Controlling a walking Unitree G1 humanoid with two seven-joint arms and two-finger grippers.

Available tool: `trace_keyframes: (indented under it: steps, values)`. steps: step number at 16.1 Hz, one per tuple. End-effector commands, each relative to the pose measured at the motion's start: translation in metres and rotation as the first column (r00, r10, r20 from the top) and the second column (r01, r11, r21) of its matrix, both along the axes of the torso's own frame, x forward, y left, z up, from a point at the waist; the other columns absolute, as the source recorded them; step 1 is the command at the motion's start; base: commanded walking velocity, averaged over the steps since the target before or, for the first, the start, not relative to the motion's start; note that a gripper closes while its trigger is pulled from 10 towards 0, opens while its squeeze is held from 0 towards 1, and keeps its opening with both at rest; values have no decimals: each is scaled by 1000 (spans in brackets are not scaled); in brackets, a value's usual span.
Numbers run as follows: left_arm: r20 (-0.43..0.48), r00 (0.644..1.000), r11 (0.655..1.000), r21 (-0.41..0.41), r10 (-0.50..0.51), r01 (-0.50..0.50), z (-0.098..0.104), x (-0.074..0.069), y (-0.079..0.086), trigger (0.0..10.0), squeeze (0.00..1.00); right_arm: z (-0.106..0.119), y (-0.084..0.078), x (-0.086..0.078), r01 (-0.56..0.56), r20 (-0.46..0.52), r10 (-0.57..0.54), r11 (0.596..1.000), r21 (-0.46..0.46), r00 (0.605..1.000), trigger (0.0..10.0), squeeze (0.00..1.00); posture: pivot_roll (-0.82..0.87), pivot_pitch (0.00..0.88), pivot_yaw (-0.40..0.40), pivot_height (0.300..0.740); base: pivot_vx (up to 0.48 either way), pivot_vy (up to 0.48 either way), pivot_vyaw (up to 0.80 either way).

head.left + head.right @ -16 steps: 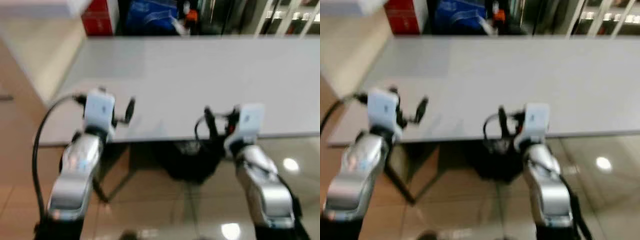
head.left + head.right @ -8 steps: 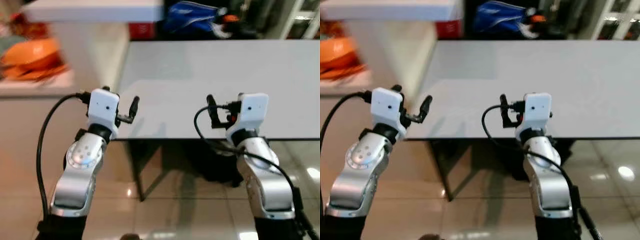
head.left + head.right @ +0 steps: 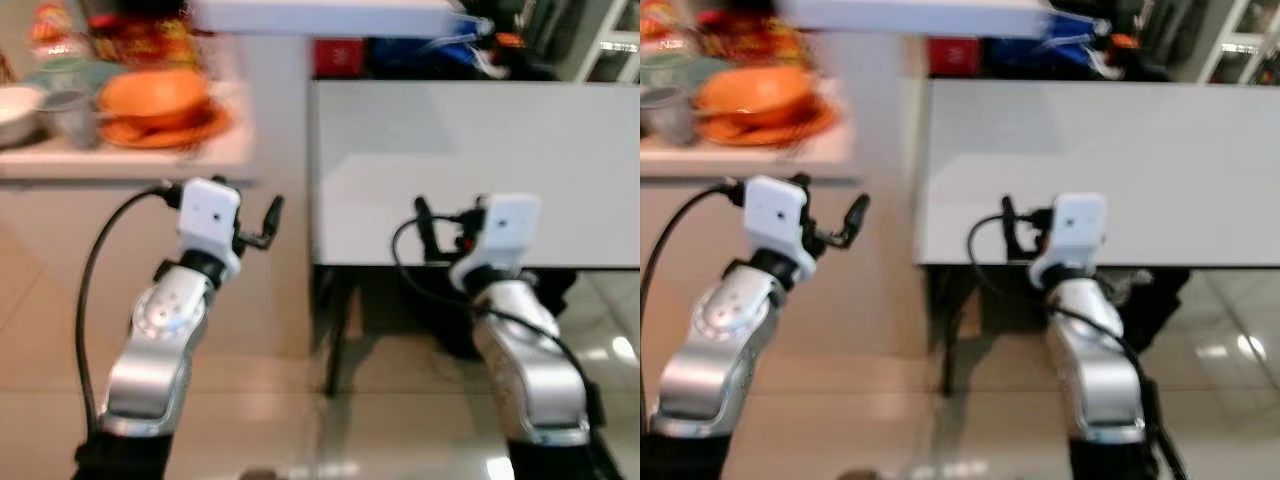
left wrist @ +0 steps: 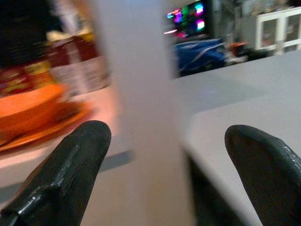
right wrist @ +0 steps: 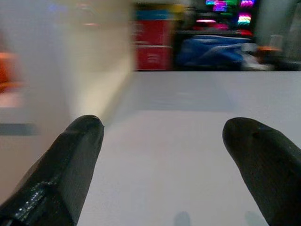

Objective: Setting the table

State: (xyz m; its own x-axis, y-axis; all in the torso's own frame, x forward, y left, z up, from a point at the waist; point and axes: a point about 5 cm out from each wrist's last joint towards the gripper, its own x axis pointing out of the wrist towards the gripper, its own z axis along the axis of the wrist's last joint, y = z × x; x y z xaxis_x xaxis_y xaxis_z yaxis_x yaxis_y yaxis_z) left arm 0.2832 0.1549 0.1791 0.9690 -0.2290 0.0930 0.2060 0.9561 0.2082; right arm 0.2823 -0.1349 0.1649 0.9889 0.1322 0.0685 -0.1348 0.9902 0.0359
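Note:
A stack of orange dishes [image 3: 155,105] sits on a counter [image 3: 120,160] at the upper left, with a grey cup [image 3: 65,112] and a white bowl [image 3: 12,108] beside it. The bare white table [image 3: 480,170] lies to the right. My left gripper [image 3: 266,224] hangs in the air below the counter's front edge, open and holding nothing. Open and just as bare, my right gripper [image 3: 424,226] hovers at the table's near edge. In the left wrist view the orange bowl [image 4: 28,106] shows blurred past one finger [image 4: 70,165].
A white post [image 3: 280,120] stands between counter and table. Dark table legs [image 3: 335,330] and glossy tiled floor [image 3: 300,420] lie below. Red and blue items [image 3: 400,55] sit beyond the table's far edge. Colourful packages [image 3: 130,25] stand behind the dishes.
The whole picture has swung left, so the camera turned. The counter with the orange dishes has come into view and the table has slid right. Both arms keep their pose.

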Motion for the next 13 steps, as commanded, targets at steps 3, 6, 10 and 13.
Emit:
trace_keyframes:
  steps: [3,6,10,13]
  values:
    - [15,1000,1000,17,12,-12,4,1,0,10000,1000,9,-4,-1,6,34,-6,1000,-4,999,10000,1000,87,8,13,740,0,480,0]
    - [15,1000,1000,20,13,-14,5,1,-1,10000,0,10,-4,0,3,36,-3,1000,-4,999,10000,1000,87,10,11,740,0,480,0]
    - [35,999,1000,-2,15,-15,11,1,-3,10000,0,13,-4,1,24,46,-22,999,-33,999,10000,639,87,12,10,740,0,360,0]
    - [73,997,1000,-3,-13,13,17,0,-7,10000,0,17,-5,5,61,82,-54,995,-81,995,10000,0,88,12,8,740,0,0,0]
